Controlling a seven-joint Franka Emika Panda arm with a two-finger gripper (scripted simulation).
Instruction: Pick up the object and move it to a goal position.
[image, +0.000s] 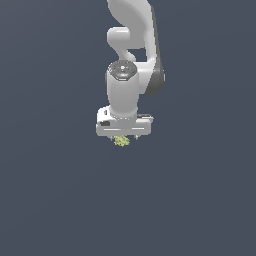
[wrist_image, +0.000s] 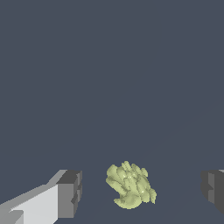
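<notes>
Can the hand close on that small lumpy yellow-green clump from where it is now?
Not yet. The hand is open, and the small lumpy yellow-green clump sits below its dark fingers, touching neither, with nothing between them.

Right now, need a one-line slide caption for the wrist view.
Wrist view: open gripper above the yellow-green clump, fingers clear on both sides.

ground (image: 55, 200): flat dark slate-blue | featureless backdrop | even, soft light
</notes>
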